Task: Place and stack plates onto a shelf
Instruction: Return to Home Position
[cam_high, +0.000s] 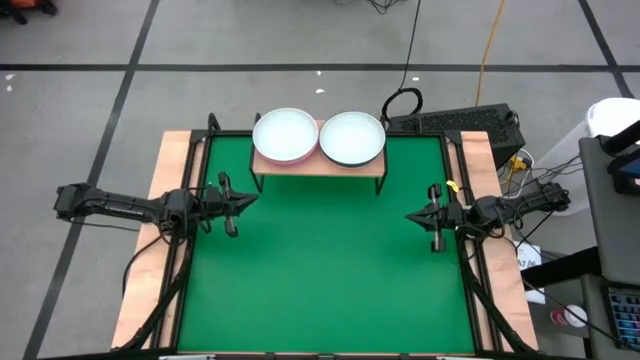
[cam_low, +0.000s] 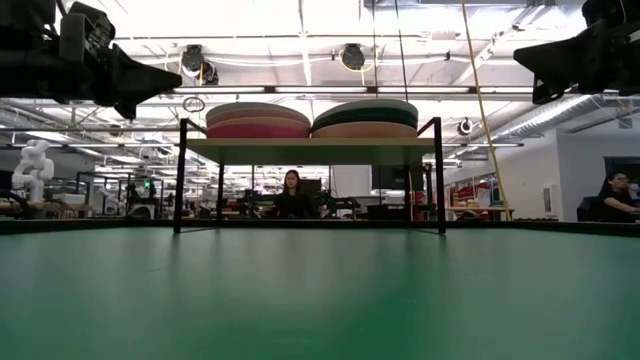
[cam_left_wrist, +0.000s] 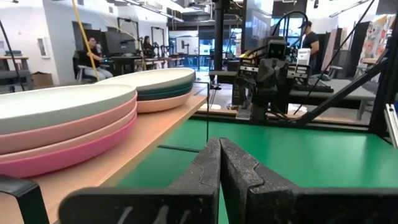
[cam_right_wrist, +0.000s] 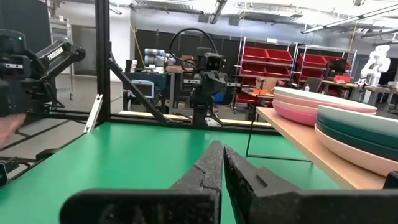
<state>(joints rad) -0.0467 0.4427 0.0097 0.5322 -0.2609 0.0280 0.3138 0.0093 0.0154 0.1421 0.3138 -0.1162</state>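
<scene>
My left fingers (cam_left_wrist: 202, 177) and right fingers (cam_right_wrist: 205, 177) are clenched, empty. The stacked plates (cam_high: 285, 135) on the shelf (cam_high: 320, 168) look light, rigid and slick: I'd pinch a rim.

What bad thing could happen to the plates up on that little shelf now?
1. The left stack and right stack of plates sit side by side and nearly fill the shelf. A bump might slide a plate off an edge.
2. The left gripper, shut, is close to the shelf's front left leg. A swing that way could knock it.

The right gripper, shut, waits farther off.
</scene>
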